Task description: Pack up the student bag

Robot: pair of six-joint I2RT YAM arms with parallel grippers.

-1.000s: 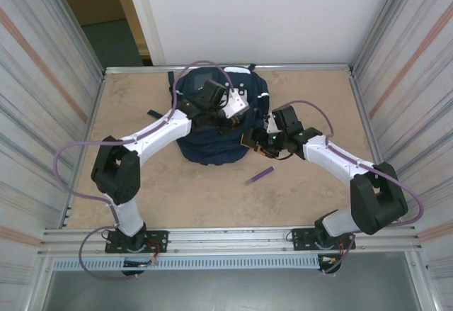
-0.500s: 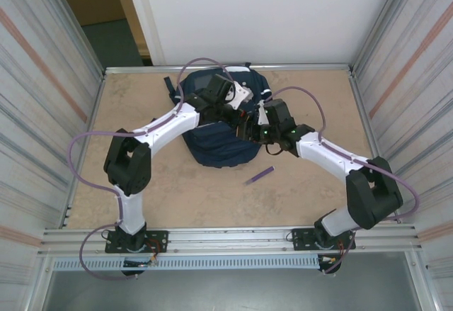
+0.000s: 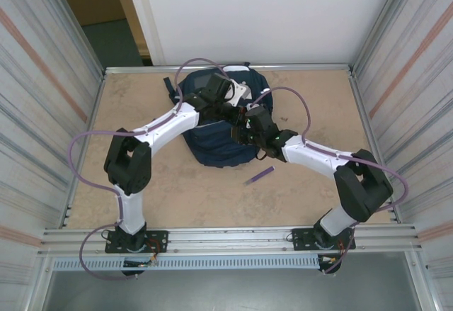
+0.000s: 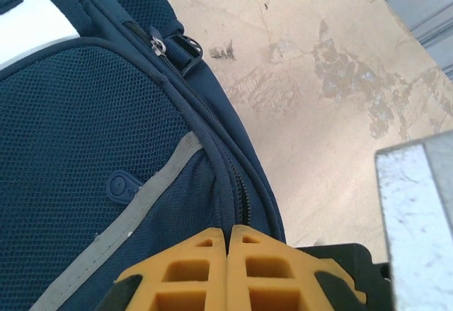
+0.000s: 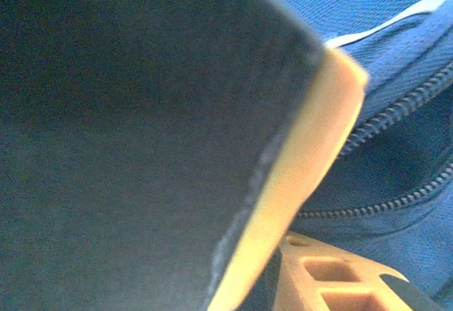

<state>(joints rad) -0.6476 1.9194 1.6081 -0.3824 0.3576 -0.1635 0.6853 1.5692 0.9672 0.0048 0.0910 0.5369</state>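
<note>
From above, the two arms rise from the near edge of the counter (image 3: 311, 105) and lean inward; the left arm (image 3: 170, 123) and right arm (image 3: 318, 156) meet over the student bag (image 3: 212, 149), which lies in the middle of the far half of the counter, its top towards the back wall. A purple pen (image 3: 259, 176) lies on the bare surface just in front of the bag, near the right forearm. The right pincer (image 3: 244, 129) sits low on the bag's right front; this high view is too small to show how its jaws stand. The right wrist camera gives what the overhead one cannot: a dark flat slab (image 5: 127, 134) with a pale yellow edge, very close and blurred, one orange finger (image 5: 322, 277) below it, and blue fabric with two zip lines behind. Whether that pincer grips the slab I cannot tell. The left wrist camera shows the left pincer (image 4: 228, 236) closed, its orange fingers pressed together right at the bag's zipped seam; I cannot tell whether fabric is pinched. Beyond them lie navy mesh, a grey stripe (image 4: 134, 215), a zip pull (image 4: 160, 46), a white patch (image 4: 28, 24) and sandy counter
</note>
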